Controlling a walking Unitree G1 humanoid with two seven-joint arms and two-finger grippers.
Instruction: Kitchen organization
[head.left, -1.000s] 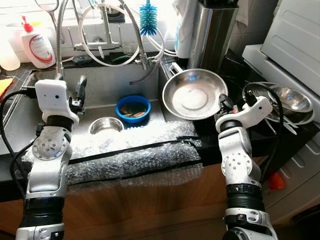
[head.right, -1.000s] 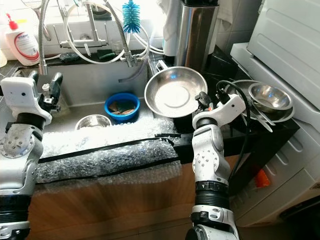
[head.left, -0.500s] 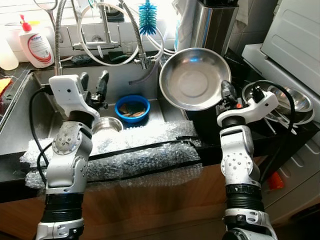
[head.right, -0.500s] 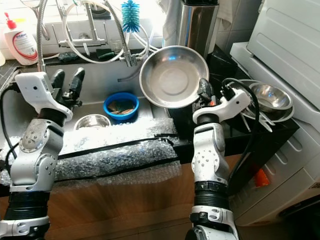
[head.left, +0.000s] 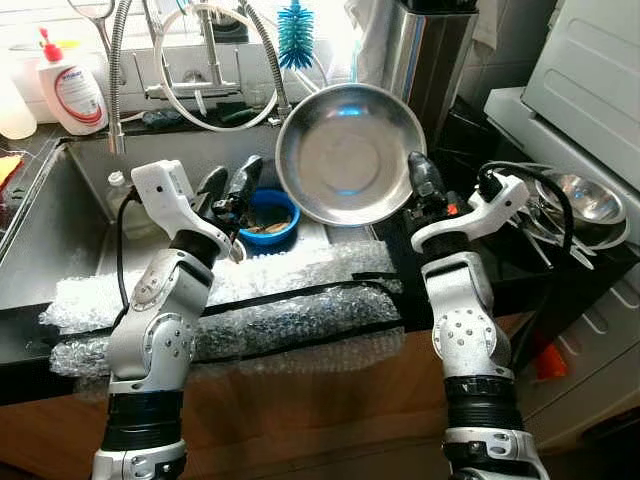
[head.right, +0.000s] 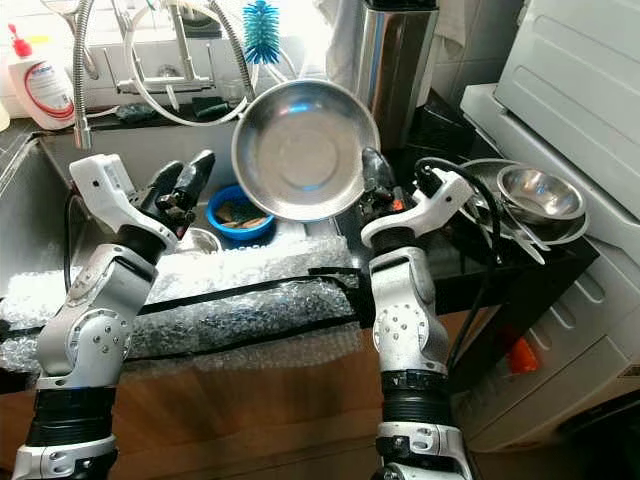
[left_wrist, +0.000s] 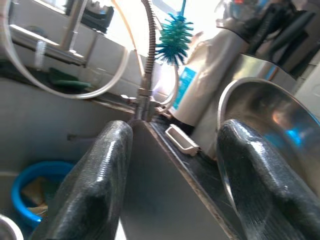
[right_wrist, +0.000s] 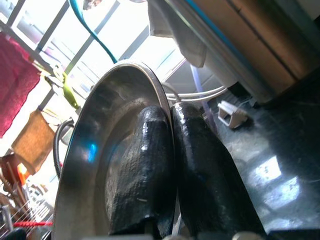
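Two grippers up over the sink (head.left: 60, 225), steel pan in play!
Right gripper (head.left: 418, 180) pinches the rim of the steel pan (head.left: 348, 153), holding it tilted on edge to the right of the blue bowl (head.left: 268, 215). Left gripper (head.left: 230, 187) hovers just beside the pan, fingers (left_wrist: 100, 180) spread wide, grasping nothing.

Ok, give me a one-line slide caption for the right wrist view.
Right end effector pinching the rim of a steel bowl, one finger inside, one outside.
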